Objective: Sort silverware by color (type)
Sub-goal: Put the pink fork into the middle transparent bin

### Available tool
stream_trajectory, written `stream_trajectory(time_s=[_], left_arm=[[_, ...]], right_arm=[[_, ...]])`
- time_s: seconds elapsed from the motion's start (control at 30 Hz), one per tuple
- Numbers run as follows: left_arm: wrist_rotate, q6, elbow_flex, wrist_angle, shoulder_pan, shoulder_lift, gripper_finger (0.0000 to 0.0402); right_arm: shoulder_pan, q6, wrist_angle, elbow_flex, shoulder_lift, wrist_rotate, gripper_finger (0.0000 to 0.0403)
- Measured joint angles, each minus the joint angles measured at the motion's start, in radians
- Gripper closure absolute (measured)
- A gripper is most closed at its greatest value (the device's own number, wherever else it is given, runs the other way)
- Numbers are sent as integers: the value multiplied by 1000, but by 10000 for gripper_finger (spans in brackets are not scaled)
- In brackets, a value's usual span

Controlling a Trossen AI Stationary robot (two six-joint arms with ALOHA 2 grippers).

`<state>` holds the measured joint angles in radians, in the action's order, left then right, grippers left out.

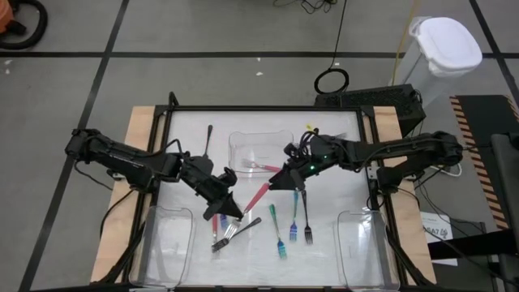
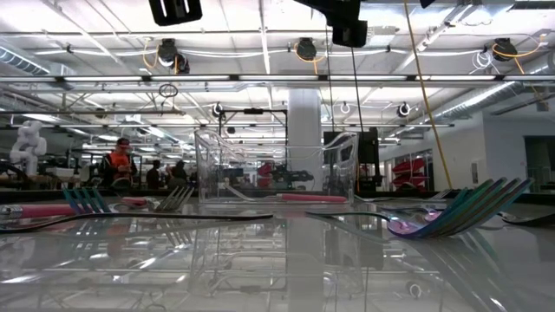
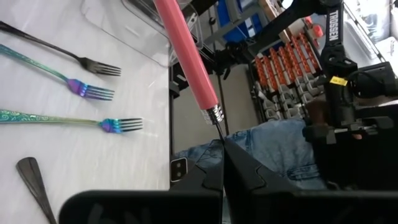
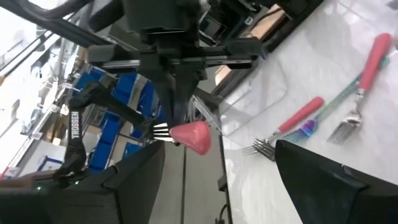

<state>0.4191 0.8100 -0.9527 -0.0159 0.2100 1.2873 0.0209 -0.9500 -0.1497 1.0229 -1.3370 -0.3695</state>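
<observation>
- Nearest to us in the left wrist view, the left gripper point(image 3: 221, 148) has its fingers point(image 3: 249, 171) pinched fully together on the thin metal neck of a pink-handled fork point(image 3: 186, 56), held up off the table
- From above, that left gripper point(image 1: 225, 204) sits in front of the middle tray point(image 1: 261, 135), towards its left corner, and the fork's pink handle slants up from it towards the tray
- At the tray's front edge, the right gripper point(image 1: 289, 174) meets the handle's far end; its fingers stand spread wide with the handle's round tip between them, gripping nothing
- We read this as a hand-over in mid-air, with the right fingers yet to close
- Inside the middle tray lies one pink utensil point(image 1: 258, 166), the only piece we can see sorted
- Left of the tray, a dark utensil point(image 1: 208, 139) lies on the table
- In front of the tray lie two teal forks point(image 1: 278, 233) and a dark one side by side, and further left two grey forks point(image 1: 233, 233) crossed over each other
- Two more pink forks point(image 4: 298, 118) show in the right wrist view, on the table in front of the tray
- Well in front of the middle tray, the left front tray point(image 1: 166, 243) and right front tray point(image 1: 361, 243) hold no cutlery that we can make out
- We judge the sort barely begun, with most pieces loose on the table
</observation>
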Motion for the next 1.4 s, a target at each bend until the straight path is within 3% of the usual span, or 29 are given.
stream_trajectory(time_s=[0.77,1.4], left_arm=[[5,-5,2,-4,0,0,401],[-4,-4,2,-20,0,0,401]], right_arm=[[21,-32,-129,0,-70,2,112],[21,-7,-135,0,-70,-1,291]])
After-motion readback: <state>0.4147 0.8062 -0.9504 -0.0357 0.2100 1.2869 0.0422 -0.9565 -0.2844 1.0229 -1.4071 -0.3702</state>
